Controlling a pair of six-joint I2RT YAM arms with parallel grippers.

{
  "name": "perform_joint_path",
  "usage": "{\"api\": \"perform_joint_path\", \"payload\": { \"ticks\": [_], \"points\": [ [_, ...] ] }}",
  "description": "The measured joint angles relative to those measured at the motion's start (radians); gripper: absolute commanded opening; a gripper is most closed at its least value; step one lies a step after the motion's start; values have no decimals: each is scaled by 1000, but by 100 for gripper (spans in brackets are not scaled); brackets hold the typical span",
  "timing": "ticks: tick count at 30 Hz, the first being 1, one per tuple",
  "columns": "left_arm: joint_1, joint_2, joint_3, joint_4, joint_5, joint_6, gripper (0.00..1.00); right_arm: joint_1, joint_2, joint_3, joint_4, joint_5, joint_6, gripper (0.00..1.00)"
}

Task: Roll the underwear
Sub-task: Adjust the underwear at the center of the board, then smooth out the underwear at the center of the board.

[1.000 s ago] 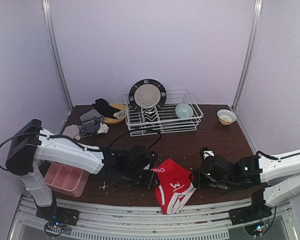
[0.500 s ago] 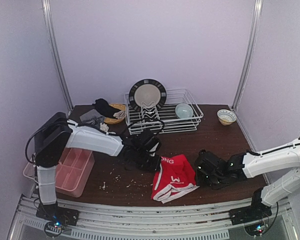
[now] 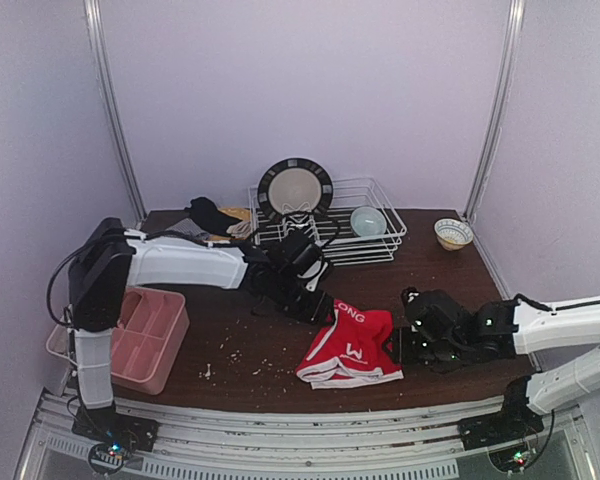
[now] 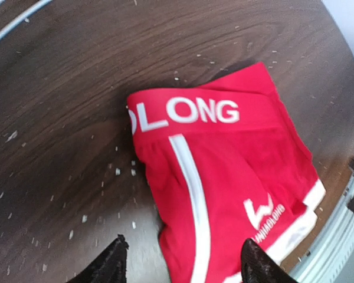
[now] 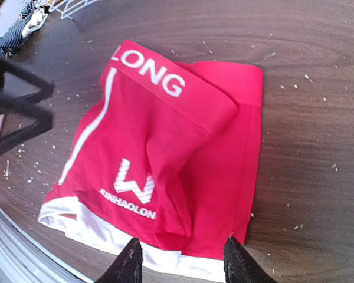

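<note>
The red underwear (image 3: 350,345) with a white-lettered waistband lies flat and partly folded on the dark table near the front middle. My left gripper (image 3: 315,300) hovers at its back left corner. In the left wrist view the red underwear (image 4: 224,171) lies below my left gripper (image 4: 186,265), which is open with nothing gripped. My right gripper (image 3: 405,345) is at the cloth's right edge. It is open too, and in its wrist view the right gripper (image 5: 183,259) stands over the white-hemmed leg end of the underwear (image 5: 165,153). More underwear, black (image 3: 208,213), is piled at the back left.
A pink compartment tray (image 3: 140,335) sits at the front left. A white wire dish rack (image 3: 380,240) at the back holds a plate (image 3: 295,188) and a small bowl (image 3: 368,220). Another bowl (image 3: 453,233) stands at the back right. Crumbs dot the table.
The red underwear went from hanging over the front edge to lying further back on the table. My left arm swung back and right, shut, then opened again. My right gripper followed alongside.
</note>
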State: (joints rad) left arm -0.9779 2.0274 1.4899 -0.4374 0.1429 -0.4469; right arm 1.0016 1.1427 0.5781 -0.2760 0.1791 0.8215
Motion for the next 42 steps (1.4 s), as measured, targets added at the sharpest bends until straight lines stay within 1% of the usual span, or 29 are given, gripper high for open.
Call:
{"api": "perform_joint_path", "payload": {
  "ticks": [4, 7, 12, 18, 23, 28, 31, 34, 37, 38, 40, 42],
  "points": [
    [-43, -126, -64, -29, -51, 19, 66, -40, 19, 23, 6, -43, -14, 46],
    [-111, -161, -70, -43, -90, 42, 66, -74, 71, 23, 39, -102, -14, 46],
    [-193, -136, -76, -61, -118, 80, 67, -106, 152, 23, 117, -180, -5, 46],
    [-193, -66, -75, -62, -116, 123, 67, -147, 170, 8, 204, -222, 29, 48],
    [-193, -14, -64, -63, -96, 145, 64, -222, 182, -4, 246, -262, 53, 48],
    [-196, 2, -59, -61, -76, 153, 57, -280, 255, -4, 300, -322, 71, 48],
    [-197, 3, -59, -60, -66, 158, 51, -304, 314, 0, 331, -360, 81, 46],
    [-198, 4, -59, -58, -56, 164, 43, -323, 353, 6, 386, -393, 99, 39],
    [-198, 7, -59, -58, -51, 167, 34, -334, 386, 8, 440, -421, 117, 27],
    [-199, 8, -59, -57, -50, 169, 32, -335, 392, 8, 449, -427, 118, 26],
    [-200, 11, -59, -57, -49, 170, 28, -338, 401, 8, 465, -439, 129, 27],
    [-200, 12, -59, -57, -48, 174, 27, -338, 407, 8, 475, -450, 137, 38]
  ]
}}
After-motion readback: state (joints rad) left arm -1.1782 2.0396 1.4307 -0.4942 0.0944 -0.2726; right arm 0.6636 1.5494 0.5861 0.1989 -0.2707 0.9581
